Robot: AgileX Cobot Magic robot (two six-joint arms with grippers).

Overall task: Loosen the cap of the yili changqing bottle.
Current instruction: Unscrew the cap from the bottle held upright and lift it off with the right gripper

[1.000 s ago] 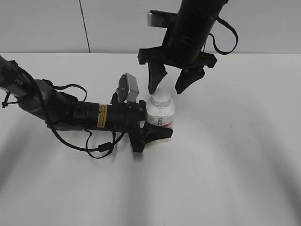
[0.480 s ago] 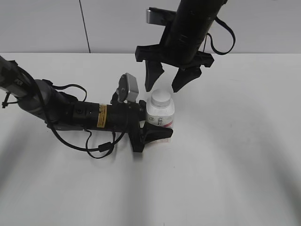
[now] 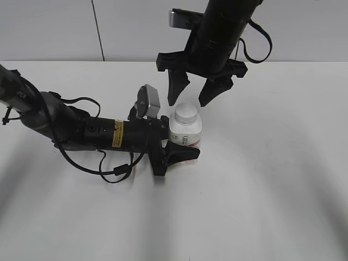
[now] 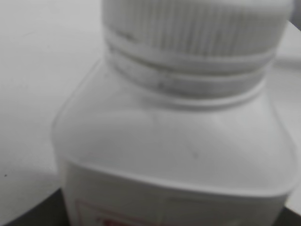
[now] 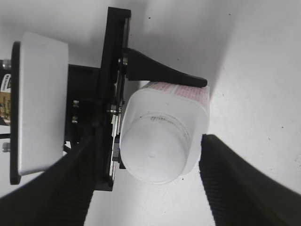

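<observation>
While the left gripper (image 3: 176,147) clamps the yili changqing bottle (image 3: 186,132) mid-frame, the right gripper (image 3: 194,94) hovers wide open above the cap (image 3: 186,112); next, descend and pinch it.

Two matte-black arms with black two-finger grippers.

The left arm (image 3: 70,128) is a black cylinder bearing a yellow warning label (image 3: 117,133), with loose black cables (image 3: 109,168) looping at its 6 o'clock and a grey-white camera block (image 3: 148,101). The right arm (image 3: 225,32) is a thick black tube with a cable loop at 3 o'clock; its fingers (image 5: 240,188) carry ribbed pads.
</observation>
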